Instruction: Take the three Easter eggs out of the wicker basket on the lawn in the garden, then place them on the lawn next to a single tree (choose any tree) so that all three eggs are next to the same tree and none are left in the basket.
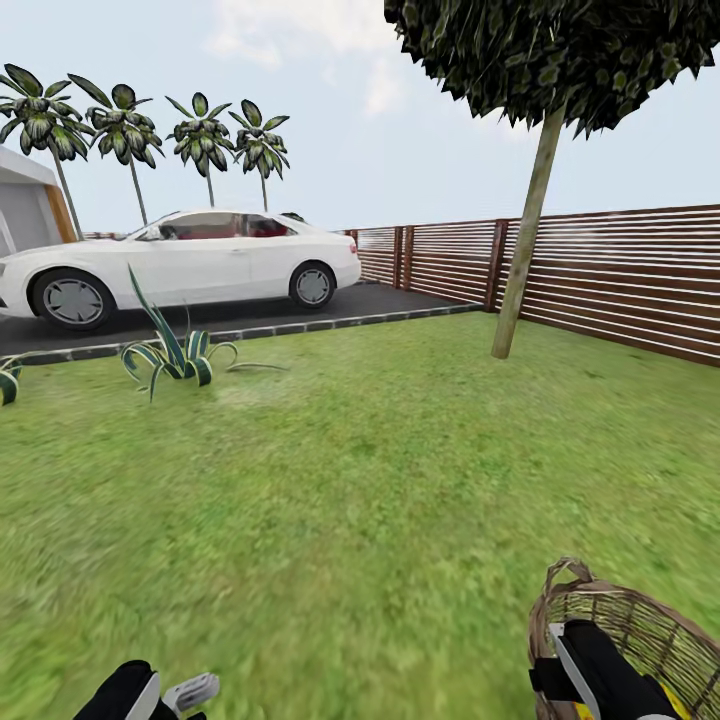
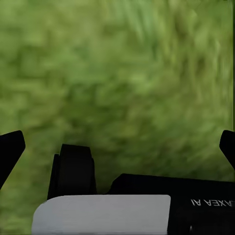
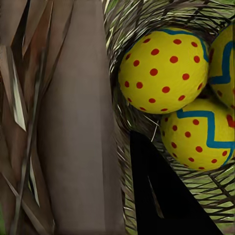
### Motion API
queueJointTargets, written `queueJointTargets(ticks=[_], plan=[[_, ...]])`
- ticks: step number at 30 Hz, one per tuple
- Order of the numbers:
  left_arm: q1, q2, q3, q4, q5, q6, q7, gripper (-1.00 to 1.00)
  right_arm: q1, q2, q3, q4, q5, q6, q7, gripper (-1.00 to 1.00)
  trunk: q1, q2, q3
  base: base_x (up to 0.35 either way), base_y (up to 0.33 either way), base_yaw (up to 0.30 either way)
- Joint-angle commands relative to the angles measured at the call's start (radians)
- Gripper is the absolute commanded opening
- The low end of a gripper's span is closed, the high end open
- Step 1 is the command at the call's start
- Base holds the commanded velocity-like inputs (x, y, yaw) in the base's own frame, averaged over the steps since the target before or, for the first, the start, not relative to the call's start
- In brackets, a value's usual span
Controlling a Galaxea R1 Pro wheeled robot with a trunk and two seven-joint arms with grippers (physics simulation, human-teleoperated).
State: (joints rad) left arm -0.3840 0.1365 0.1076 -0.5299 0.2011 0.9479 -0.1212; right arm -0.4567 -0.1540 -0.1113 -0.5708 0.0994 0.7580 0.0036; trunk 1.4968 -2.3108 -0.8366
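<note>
Three Easter eggs (image 3: 161, 68) inside wicker basket (image 1: 640, 625) — none removed. Right end effector (image 1: 590, 660) at basket, grip state unclear. Left end effector (image 2: 117, 147) spread, empty. Tree (image 1: 525, 230) well apart ahead.

The basket (image 1: 640, 620) is at the right gripper, eggs (image 3: 164, 71) packed together inside it. Far behind the basket stands the tree (image 1: 522, 250), fence (image 1: 620, 275) just behind that. Left of the tree, a car (image 1: 180, 265) sits beyond the grass.
</note>
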Motion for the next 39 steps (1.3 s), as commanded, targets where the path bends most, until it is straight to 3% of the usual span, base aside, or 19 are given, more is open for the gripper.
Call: queueJointTargets(ticks=[1, 3, 7, 9, 18, 19, 24, 39], plan=[[0.0, -0.002, 0.003, -0.001, -0.003, 0.005, -0.005, 1.0, 0.0, 0.0, -0.004, -0.001, 0.014, 0.004, -0.001, -1.0, 0.0, 0.0, -0.001, 0.0, 0.0, 0.0], [0.0, -0.003, 0.004, -0.001, -0.003, 0.005, -0.005, 1.0, 0.0, -0.002, -0.003, -0.001, 0.015, 0.0, -0.001, -1.0, 0.0, 0.0, -0.001, 0.0, 0.0, 0.0], [0.004, 0.02, -0.002, -0.024, -0.003, -0.013, -0.008, 1.0, -0.023, -0.024, 0.002, 0.021, 0.0, 0.002, 0.016, -1.0, 0.0, 0.0, -0.001, 0.0, 0.0, 0.0], [0.004, 0.01, 0.001, -0.016, -0.009, -0.024, -0.003, 1.0, -0.034, -0.033, 0.001, 0.032, 0.003, 0.0, 0.015, -1.0, 0.0, 0.0, -0.001, 0.0, 0.0, 0.0], [0.004, 0.003, -0.002, -0.012, -0.009, -0.075, -0.001, 1.0, -0.063, -0.03, 0.002, 0.037, -0.001, 0.001, 0.012, -1.0, 0.0, 0.0, 0.001, 0.0, 0.0, -0.144], [0.004, 0.003, -0.002, -0.012, -0.009, -0.153, -0.001, 1.0, -0.063, -0.03, 0.002, 0.037, 0.014, 0.001, 0.012, -1.0, 0.0, 0.0, 0.002, 0.0, 0.0, -0.28], [0.004, -0.001, -0.002, -0.012, -0.009, -0.153, -0.001, 1.0, -0.063, -0.032, 0.001, 0.037, 0.014, 0.004, 0.012, -1.0, 0.0, 0.0, 0.005, 0.0, 0.0, -0.281], [0.004, -0.002, -0.002, -0.012, -0.008, -0.152, -0.001, 1.0, -0.063, -0.036, 0.001, 0.037, 0.014, 0.004, 0.012, -1.0, -0.058, 0.105, 0.06, 0.0, 0.0, -0.281]])
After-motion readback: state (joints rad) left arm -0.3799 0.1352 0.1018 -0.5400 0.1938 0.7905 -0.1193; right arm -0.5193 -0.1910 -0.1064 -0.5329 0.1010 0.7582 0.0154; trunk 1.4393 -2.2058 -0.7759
